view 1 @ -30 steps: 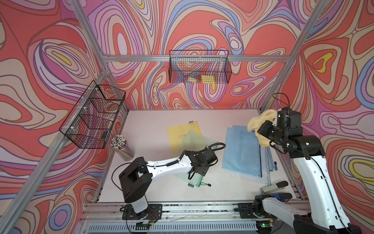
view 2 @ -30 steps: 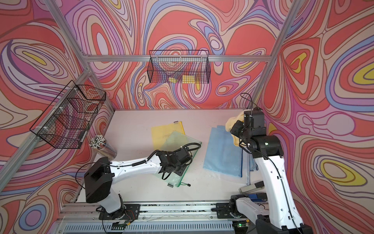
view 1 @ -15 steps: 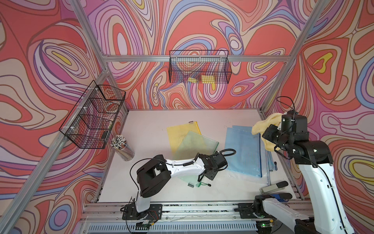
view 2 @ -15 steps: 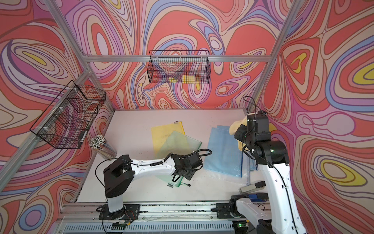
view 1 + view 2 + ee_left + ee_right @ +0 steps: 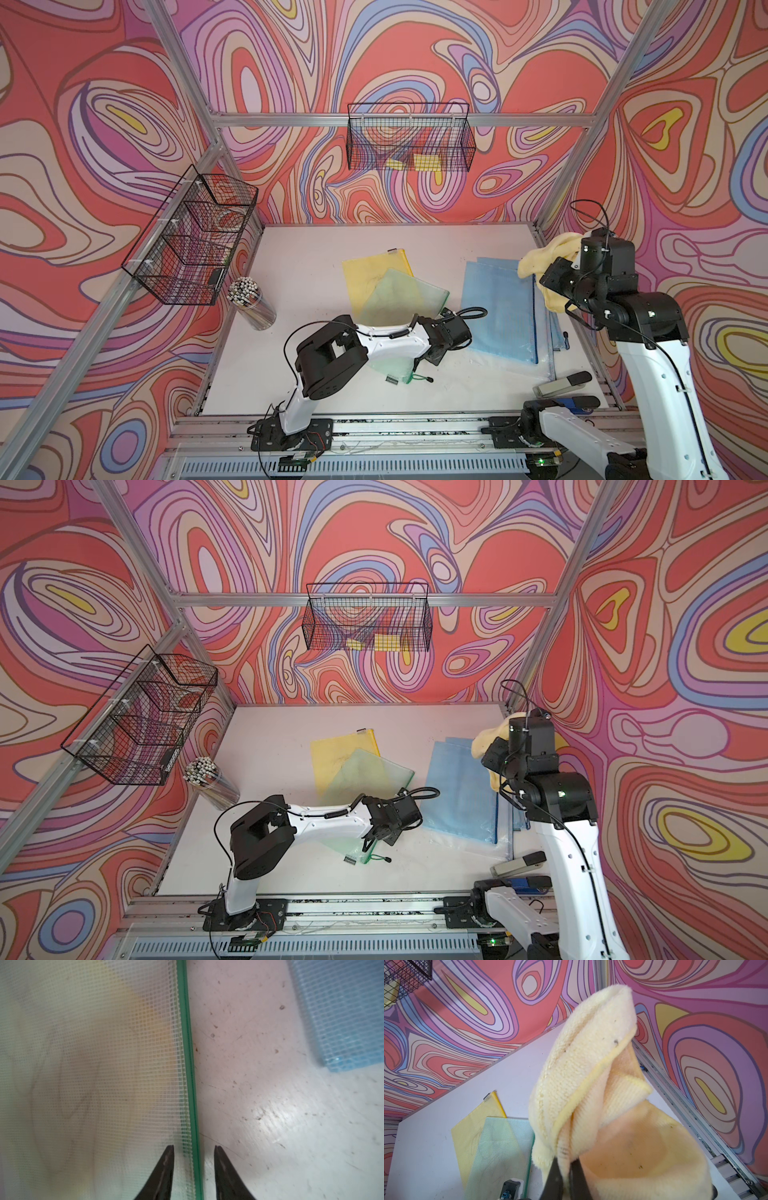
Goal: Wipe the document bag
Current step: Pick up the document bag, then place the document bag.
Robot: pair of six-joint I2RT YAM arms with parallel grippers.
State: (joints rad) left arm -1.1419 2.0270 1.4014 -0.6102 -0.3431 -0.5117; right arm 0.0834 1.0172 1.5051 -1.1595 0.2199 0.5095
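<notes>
Left wrist view sets the left tool (image 5: 194,1147) low over the green document bag (image 5: 93,1064). Its two dark fingers (image 5: 164,1167) stand a little apart and straddle the bag's zipper edge (image 5: 188,1053). A sliver of gap shows on each side of that edge, so the tool is partly open and grips nothing. The bag's mesh spreads beyond one finger and the bare, speckled surface (image 5: 259,1084) beyond the other. A corner of the blue bags (image 5: 342,1012) shows farther off.

In both top views the left tool (image 5: 379,840) meets the green document bag (image 5: 407,299) on its 3 o'clock side, toward its 6 o'clock end. The bag lies flat near the middle of the surface (image 5: 311,249). Its 12 o'clock end overlaps a yellow bag (image 5: 365,274), which reaches out toward 11 o'clock. The blue bags (image 5: 498,307) lie at 3 o'clock, apart from the green one.

Right wrist view shows the right tool (image 5: 564,1160) pinched tight on a pale yellow cloth (image 5: 591,1084), which bunches in folds around the fingers. In a top view the cloth (image 5: 540,257) is held raised near the surface's 3 o'clock edge, well apart from the green bag.

A cup of pens (image 5: 249,303) stands at 9 o'clock. One wire basket (image 5: 191,245) hangs on the wall there and another at 12 o'clock.
</notes>
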